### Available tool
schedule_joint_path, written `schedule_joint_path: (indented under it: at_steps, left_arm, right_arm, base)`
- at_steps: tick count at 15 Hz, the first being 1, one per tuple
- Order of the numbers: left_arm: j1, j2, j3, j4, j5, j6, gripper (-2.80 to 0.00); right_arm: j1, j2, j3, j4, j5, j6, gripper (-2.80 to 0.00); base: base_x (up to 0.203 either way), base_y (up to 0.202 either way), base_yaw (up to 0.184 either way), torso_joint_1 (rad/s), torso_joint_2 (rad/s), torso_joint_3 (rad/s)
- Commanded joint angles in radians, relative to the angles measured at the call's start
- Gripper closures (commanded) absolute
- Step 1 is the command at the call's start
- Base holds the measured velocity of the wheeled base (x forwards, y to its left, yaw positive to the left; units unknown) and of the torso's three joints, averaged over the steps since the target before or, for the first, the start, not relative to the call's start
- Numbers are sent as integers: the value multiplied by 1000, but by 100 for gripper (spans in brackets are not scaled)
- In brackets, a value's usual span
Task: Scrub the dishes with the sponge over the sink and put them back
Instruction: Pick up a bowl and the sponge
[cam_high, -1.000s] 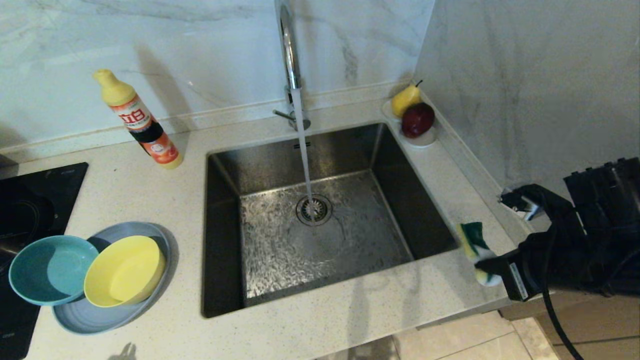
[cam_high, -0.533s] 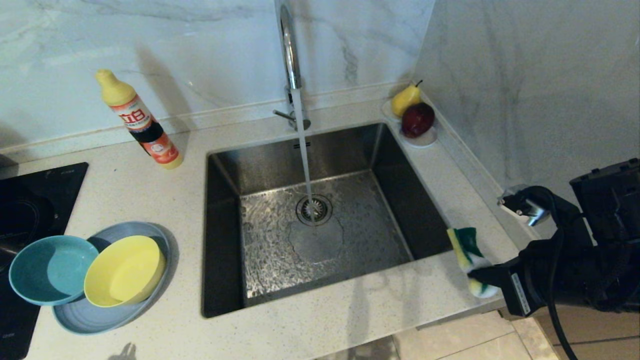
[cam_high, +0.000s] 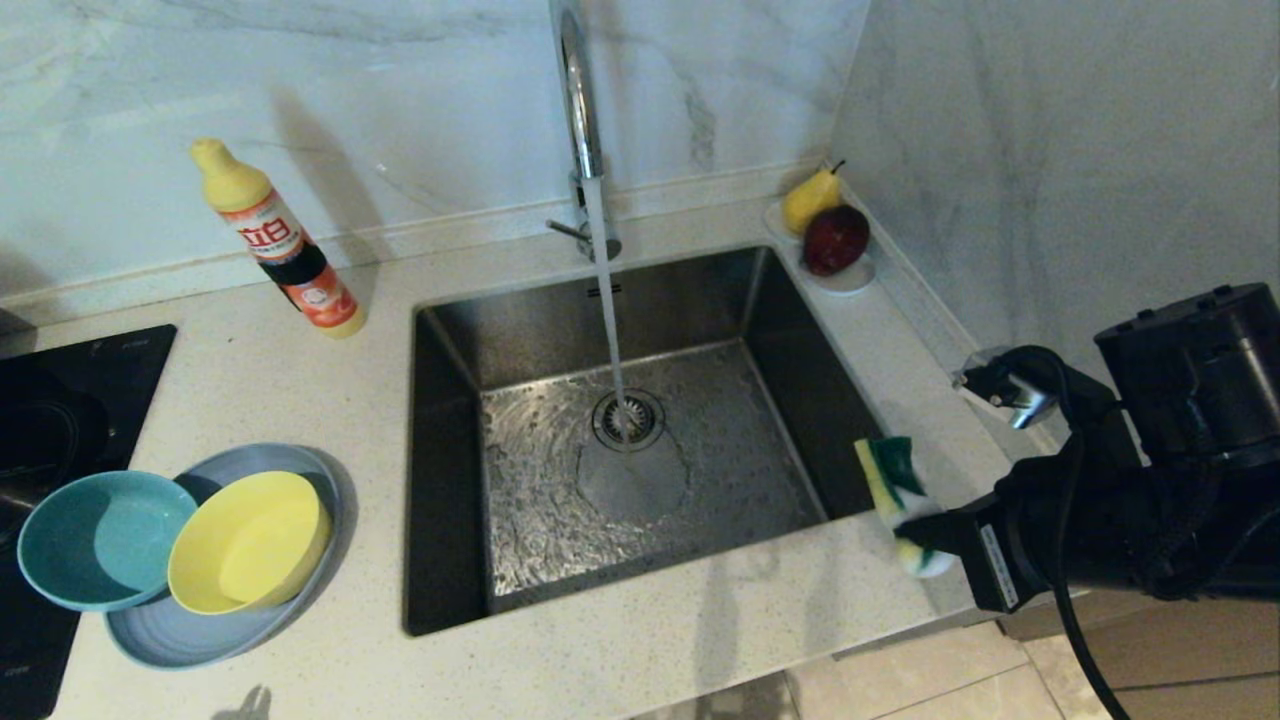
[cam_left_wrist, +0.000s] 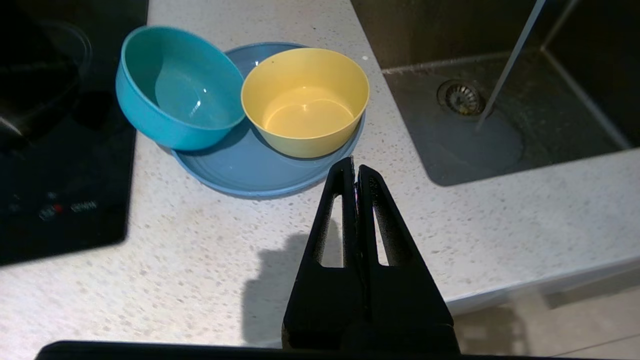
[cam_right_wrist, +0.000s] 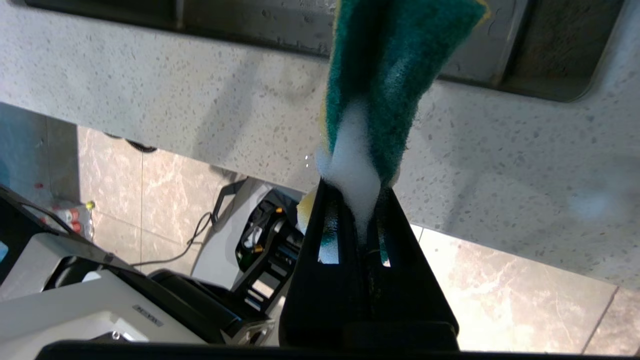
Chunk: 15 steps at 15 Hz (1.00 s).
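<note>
The teal bowl (cam_high: 105, 540) and the yellow bowl (cam_high: 248, 540) rest on the grey-blue plate (cam_high: 230, 632), on the counter left of the sink (cam_high: 450, 480). Water runs from the tap (cam_high: 578, 100) onto the drain. My right gripper (cam_high: 925, 545) is shut on the soapy yellow-and-green sponge (cam_high: 893, 485), held on edge just above the counter at the sink's front right corner. The right wrist view shows foam at the jaws (cam_right_wrist: 356, 192) and the sponge (cam_right_wrist: 395, 75) sticking out. My left gripper (cam_left_wrist: 354, 170) hangs shut and empty above the counter, near the plate (cam_left_wrist: 260, 172) and yellow bowl (cam_left_wrist: 305, 100).
A detergent bottle (cam_high: 280, 245) stands at the back left. A white saucer (cam_high: 850, 280) with a pear and an apple sits in the back right corner against the wall. A black hob (cam_high: 60, 390) lies at the far left.
My right gripper has carried the sponge leftwards, from the counter's right end to the sink's front right corner. The left arm and the dishes have not moved.
</note>
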Motion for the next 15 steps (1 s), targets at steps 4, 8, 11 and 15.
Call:
schedule_joint_path:
  at_steps: [4, 8, 11, 15]
  left_arm:
    - [0, 0, 40, 0, 5, 3, 0]
    - [0, 0, 40, 15, 5, 2, 0]
    - [0, 1, 32, 19, 9, -2, 0]
    - [1, 129, -246, 55, 48, 26, 0]
  right_arm:
    - [0, 38, 3, 5, 4, 79, 0]
    - [0, 44, -5, 6, 3, 79, 0]
    - [0, 45, 3, 6, 3, 79, 0]
    - [-4, 16, 28, 6, 1, 73, 0]
  base:
    - [0, 0, 0, 0, 0, 0]
    - [0, 0, 0, 0, 0, 0]
    - [0, 0, 0, 0, 0, 0]
    - [0, 0, 0, 0, 0, 0]
